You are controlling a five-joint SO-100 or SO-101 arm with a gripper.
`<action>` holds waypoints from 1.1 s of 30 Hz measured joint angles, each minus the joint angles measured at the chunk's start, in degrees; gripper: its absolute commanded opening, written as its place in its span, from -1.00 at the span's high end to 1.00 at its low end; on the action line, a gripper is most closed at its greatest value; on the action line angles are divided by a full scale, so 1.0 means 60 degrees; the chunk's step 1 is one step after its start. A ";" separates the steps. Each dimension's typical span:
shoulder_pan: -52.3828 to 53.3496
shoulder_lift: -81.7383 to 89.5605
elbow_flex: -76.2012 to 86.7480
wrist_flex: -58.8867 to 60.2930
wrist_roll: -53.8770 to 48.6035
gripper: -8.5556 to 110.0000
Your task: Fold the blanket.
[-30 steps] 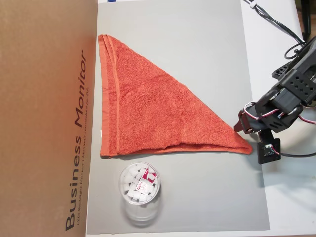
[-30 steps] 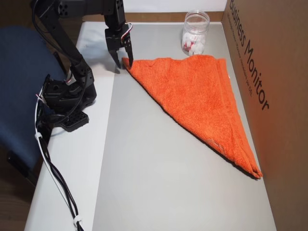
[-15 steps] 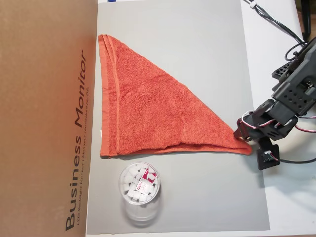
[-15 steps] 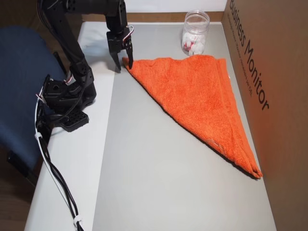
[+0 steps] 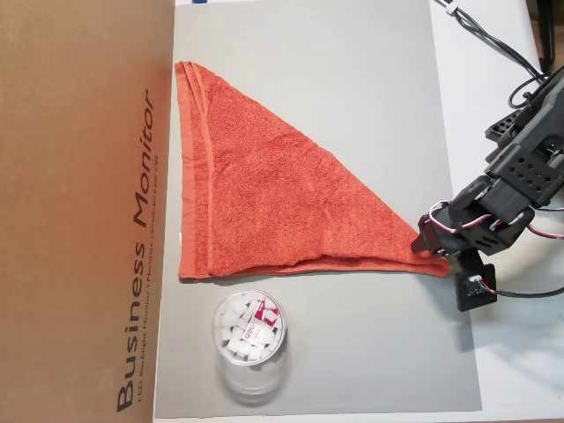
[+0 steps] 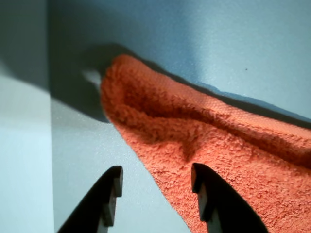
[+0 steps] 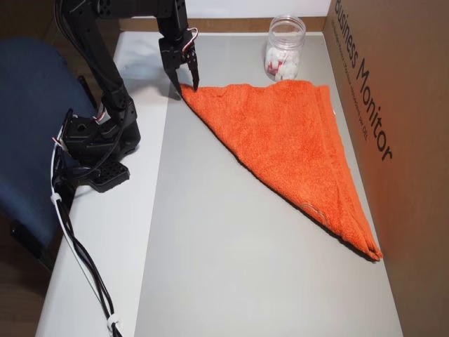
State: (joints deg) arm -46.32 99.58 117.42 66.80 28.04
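on the grey bench (image 5: 352,79) the limp, light blanket (image 5: 264,194) lies folded triangular; the spread hand (image 6: 154,194) straddles its pointed corner, the likeliest grip.

clear jar (image 5: 249,342) of white pieces on grey mat (image 5: 352,88) | cardboard box (image 5: 79,203) alongside

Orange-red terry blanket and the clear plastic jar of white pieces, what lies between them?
Nothing: in an overhead view, only a bare strip of grey mat separates the blanket from the jar.
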 measured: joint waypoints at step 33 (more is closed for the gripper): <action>-0.0132 -0.1143 0.0425 -0.1846 0.0864 0.86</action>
State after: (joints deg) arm -47.11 92.72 119.97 55.72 33.22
